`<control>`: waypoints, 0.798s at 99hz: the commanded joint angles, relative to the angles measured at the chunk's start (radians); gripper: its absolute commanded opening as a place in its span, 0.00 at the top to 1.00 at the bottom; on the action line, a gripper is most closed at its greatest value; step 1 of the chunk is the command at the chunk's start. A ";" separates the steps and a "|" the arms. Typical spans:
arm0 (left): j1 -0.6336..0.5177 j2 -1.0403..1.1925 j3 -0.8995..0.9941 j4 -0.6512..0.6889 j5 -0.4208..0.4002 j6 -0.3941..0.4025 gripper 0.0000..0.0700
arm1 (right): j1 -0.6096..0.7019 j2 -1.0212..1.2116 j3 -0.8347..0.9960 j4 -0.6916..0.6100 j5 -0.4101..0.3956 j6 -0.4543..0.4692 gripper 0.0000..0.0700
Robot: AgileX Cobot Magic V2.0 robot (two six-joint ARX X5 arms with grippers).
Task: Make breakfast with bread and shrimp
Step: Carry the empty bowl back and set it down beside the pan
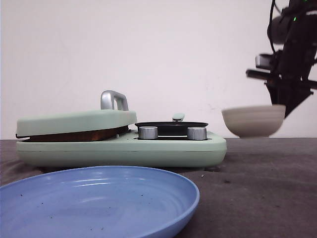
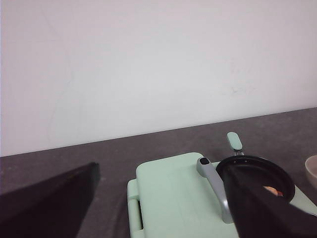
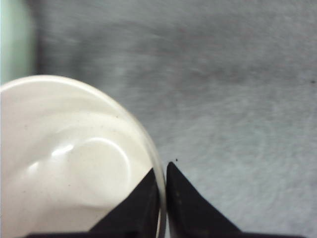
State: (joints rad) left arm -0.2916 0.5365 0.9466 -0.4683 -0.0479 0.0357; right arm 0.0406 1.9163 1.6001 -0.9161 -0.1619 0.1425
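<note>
Pink-orange shrimp (image 2: 272, 191) lie in the small black pan (image 2: 257, 173) on the right side of the mint-green breakfast maker (image 1: 124, 148). The bread is hidden under the shut green lid (image 1: 74, 121); only a brown strip (image 1: 74, 135) shows in the gap below it. My left gripper (image 2: 161, 171) hangs open above the lid, its dark fingers (image 2: 49, 198) wide apart with nothing between them. My right gripper (image 3: 162, 171) is shut on the rim of an empty beige bowl (image 3: 64, 158). It holds the bowl (image 1: 253, 120) low beside the maker's right end.
A large blue plate (image 1: 94, 198) lies at the near edge in front of the maker. Two silver knobs (image 1: 148, 132) and a grey lid handle (image 1: 113, 99) stick up from the appliance. A white wall stands behind the dark grey table (image 1: 267, 188).
</note>
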 commanded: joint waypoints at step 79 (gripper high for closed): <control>-0.002 0.026 0.010 0.010 0.003 0.001 0.35 | -0.033 0.087 -0.018 0.081 0.005 -0.053 0.65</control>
State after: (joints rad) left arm -0.2916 0.5575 0.9466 -0.4683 -0.0479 0.0357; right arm 0.0074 1.9778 1.5688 -0.8314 -0.1570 0.1005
